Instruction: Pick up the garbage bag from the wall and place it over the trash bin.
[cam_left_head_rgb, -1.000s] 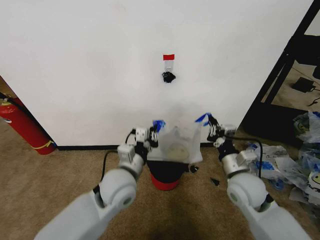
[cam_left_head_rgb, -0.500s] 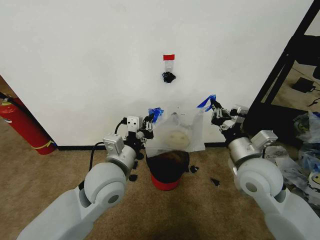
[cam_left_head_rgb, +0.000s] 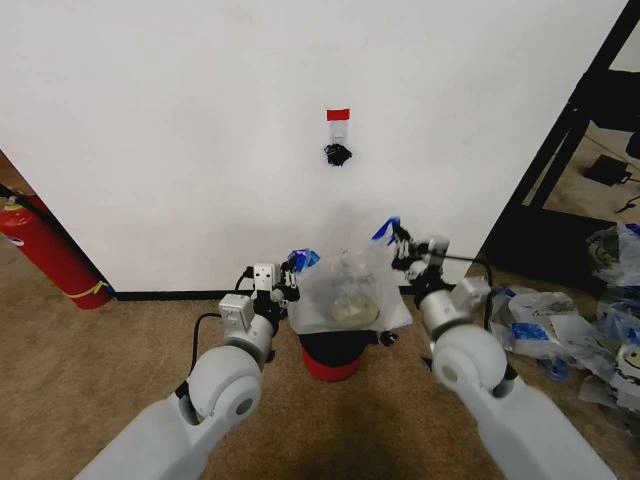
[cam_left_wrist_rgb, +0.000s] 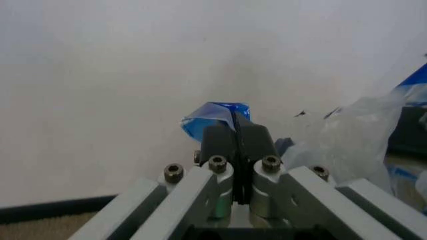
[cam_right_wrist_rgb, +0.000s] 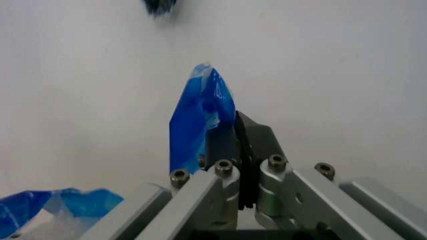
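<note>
Two grippers hold the bag (cam_left_head_rgb: 345, 290) spread above the bin (cam_left_head_rgb: 335, 352), at the foot of the wall (cam_left_head_rgb: 200, 130). Left gripper (cam_left_head_rgb: 290, 275) is clenched on the blue handle at the bag's 9 o'clock; right gripper (cam_left_head_rgb: 400, 250) is clamped on the other handle at 2 o'clock.

Both arms reach forward toward the plain white wall (cam_left_head_rgb: 200, 120). The left gripper (cam_left_head_rgb: 290, 272) sits lower, jaws pressed together. The right gripper (cam_left_head_rgb: 400, 245) sits higher, likewise clamped.
</note>
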